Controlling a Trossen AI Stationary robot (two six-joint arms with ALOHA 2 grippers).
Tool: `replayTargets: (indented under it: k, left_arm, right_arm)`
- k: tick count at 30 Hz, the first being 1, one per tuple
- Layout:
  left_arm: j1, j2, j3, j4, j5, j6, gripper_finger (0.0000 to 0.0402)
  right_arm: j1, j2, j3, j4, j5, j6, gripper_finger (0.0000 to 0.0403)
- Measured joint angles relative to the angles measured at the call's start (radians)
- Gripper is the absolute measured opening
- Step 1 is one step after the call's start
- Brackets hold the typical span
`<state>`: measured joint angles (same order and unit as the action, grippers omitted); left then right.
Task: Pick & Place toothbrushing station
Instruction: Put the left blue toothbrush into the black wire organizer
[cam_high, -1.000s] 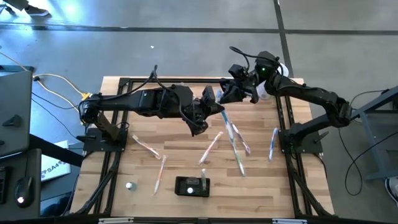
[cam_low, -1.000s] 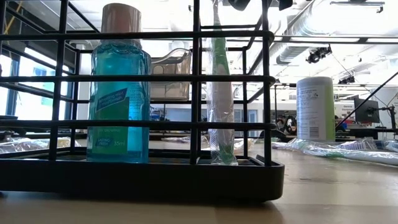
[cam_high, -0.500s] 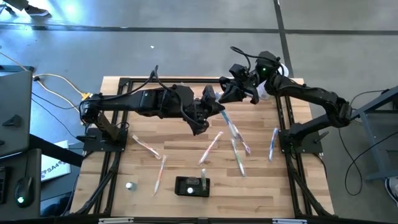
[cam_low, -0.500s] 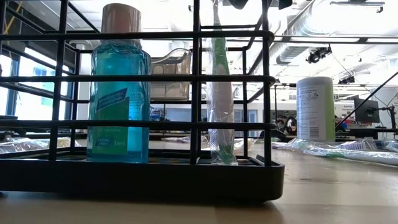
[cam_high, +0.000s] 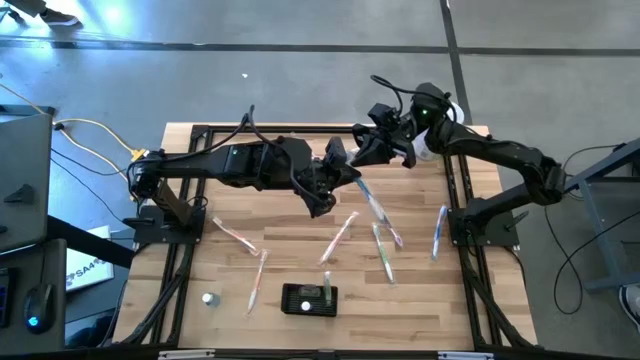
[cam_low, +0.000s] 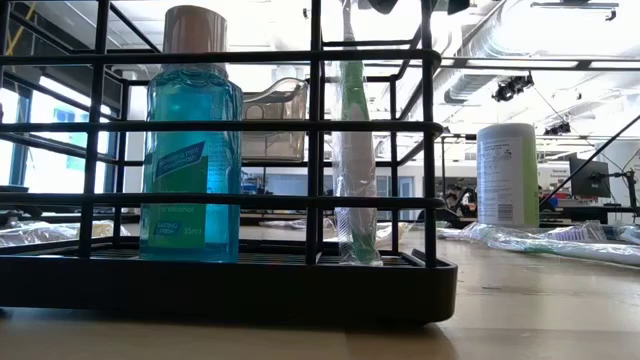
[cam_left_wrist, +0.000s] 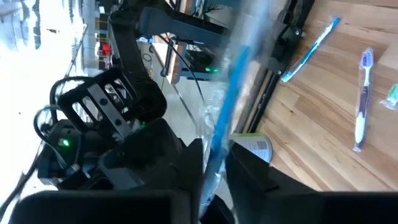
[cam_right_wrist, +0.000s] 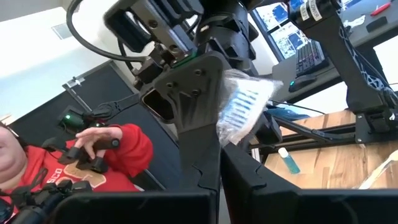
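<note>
Wooden surface (cam_high: 300, 250) looked unchanged; left gripper (cam_high: 345, 172), raised mid-table, was opening around a wrapped toothbrush (cam_high: 372, 205), right gripper (cam_high: 352, 157) shut beside it.

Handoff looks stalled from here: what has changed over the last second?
The right gripper stayed in place near the left gripper and is shut at the wrapped toothbrush that hangs between them. The left arm, the toothbrushing station, the loose toothbrushes on the table and the white container stayed put.
</note>
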<state>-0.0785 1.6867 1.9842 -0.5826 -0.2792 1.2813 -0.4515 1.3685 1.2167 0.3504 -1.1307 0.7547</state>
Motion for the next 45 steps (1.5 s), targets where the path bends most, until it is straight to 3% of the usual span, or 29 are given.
replayTargets:
  k: [6, 11, 21, 28, 33, 39, 45]
  left_arm:
    - [0.0, 0.0, 0.0, -0.001, -0.005, -0.031, 0.0142]
    - [0.0, 0.001, 0.0, 0.006, 0.003, -0.035, 0.0173]
    - [-0.038, 0.001, 0.0, 0.001, -0.046, -0.055, 0.0178]
    - [-0.049, -0.023, 0.0, -0.058, -0.172, -0.235, 0.0178]
    - [-0.046, -0.038, 0.0, -0.096, -0.196, -0.405, 0.0178]
    - [-0.046, -0.044, 0.0, -0.099, -0.212, -0.46, 0.0178]
    - [-0.01, -0.043, 0.0, -0.099, -0.205, -0.64, 0.0177]
  right_arm:
    - [-0.018, -0.008, 0.002, 0.003, -0.001, -0.007, 0.0001]
    - [-0.056, -0.009, 0.002, 0.002, 0.023, -0.026, 0.0001]
    - [-0.115, -0.009, 0.002, -0.002, 0.048, -0.076, 0.0002]
    - [-0.152, -0.022, 0.002, -0.002, 0.043, -0.079, 0.0002]
    - [-0.159, -0.056, 0.002, -0.003, 0.029, -0.081, 0.0002]
    - [-0.148, -0.094, 0.002, -0.002, 0.023, -0.096, 0.0002]
    - [-0.123, -0.113, 0.002, -0.001, 0.006, -0.113, 0.0002]
